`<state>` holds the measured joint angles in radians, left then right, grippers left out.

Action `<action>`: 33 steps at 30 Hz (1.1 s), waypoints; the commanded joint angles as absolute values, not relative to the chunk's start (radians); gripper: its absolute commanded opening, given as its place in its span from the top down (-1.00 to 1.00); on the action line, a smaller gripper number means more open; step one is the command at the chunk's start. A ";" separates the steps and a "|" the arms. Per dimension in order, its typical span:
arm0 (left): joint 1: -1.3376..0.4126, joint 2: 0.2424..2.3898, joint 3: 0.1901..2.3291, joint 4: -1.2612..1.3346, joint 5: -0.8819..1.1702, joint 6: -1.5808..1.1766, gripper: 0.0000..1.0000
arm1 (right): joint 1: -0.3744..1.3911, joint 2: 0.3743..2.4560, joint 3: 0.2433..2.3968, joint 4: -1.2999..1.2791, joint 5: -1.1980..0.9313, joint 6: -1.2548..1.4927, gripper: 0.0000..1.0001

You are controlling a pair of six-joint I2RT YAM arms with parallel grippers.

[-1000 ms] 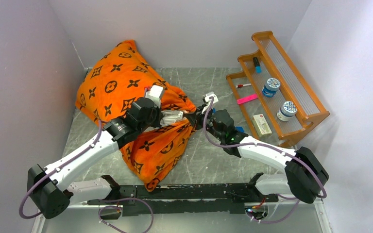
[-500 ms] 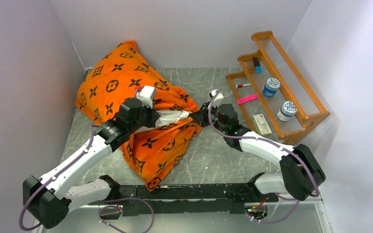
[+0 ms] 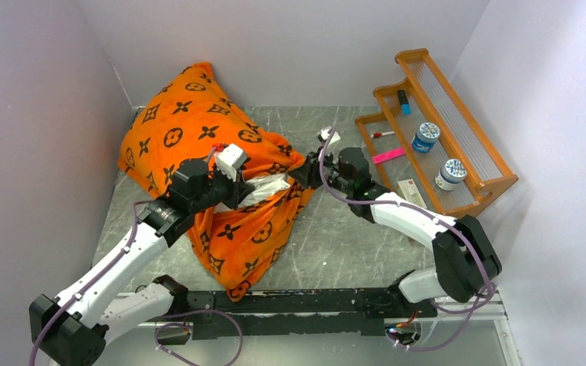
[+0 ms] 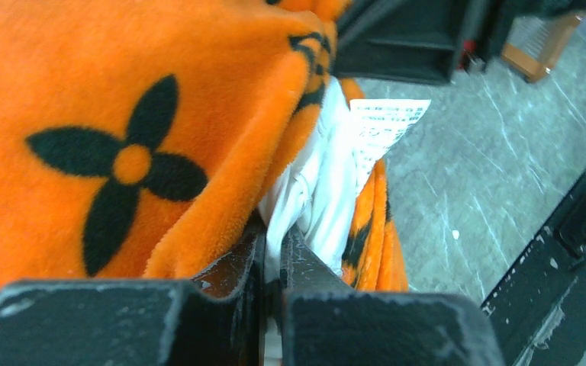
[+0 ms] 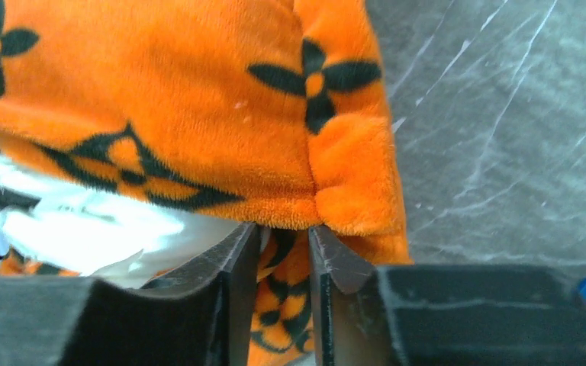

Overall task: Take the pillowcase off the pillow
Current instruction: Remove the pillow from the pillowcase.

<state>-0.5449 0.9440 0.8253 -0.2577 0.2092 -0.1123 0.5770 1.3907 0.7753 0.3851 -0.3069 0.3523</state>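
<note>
The orange pillowcase with dark brown motifs covers most of the pillow and lies at the back left of the table. A white corner of the pillow with its care label pokes out of the case's opening. My left gripper is shut on that white corner; in the left wrist view the pillow fabric runs down between the closed jaws of the left gripper, beside the pillowcase. My right gripper sits at the case's right edge. In the right wrist view the pillowcase hem rests over the tips of the right gripper, whose jaws stand apart.
A wooden stepped rack stands at the right with two jars, a marker, a pink item and a small box. Grey walls close in the left, back and right. The black base rail runs along the near edge.
My left gripper has stayed nearly in place with the white corner in it. My right gripper's jaws have parted from the pillowcase edge, and that arm has shifted slightly farther back.
</note>
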 commanded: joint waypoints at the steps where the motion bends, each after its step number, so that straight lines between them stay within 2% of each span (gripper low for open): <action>1: -0.528 0.902 0.808 -0.330 0.354 -0.039 0.90 | 0.543 1.412 0.865 0.409 -0.230 0.232 0.29; 6: -0.528 0.910 0.802 -0.331 0.428 -0.027 0.90 | 0.557 1.434 0.911 0.410 -0.229 0.229 0.04; 13: -0.527 0.914 0.800 -0.330 0.525 -0.015 0.90 | 0.562 1.499 1.022 0.385 -0.226 0.228 -0.12; 21: -0.528 0.869 0.787 -0.305 0.612 -0.012 0.90 | 0.584 1.684 1.279 0.215 -0.239 0.212 -0.19; 33: -0.528 0.739 0.745 -0.219 0.743 -0.012 0.90 | 0.571 1.914 1.397 0.009 -0.096 0.192 -0.24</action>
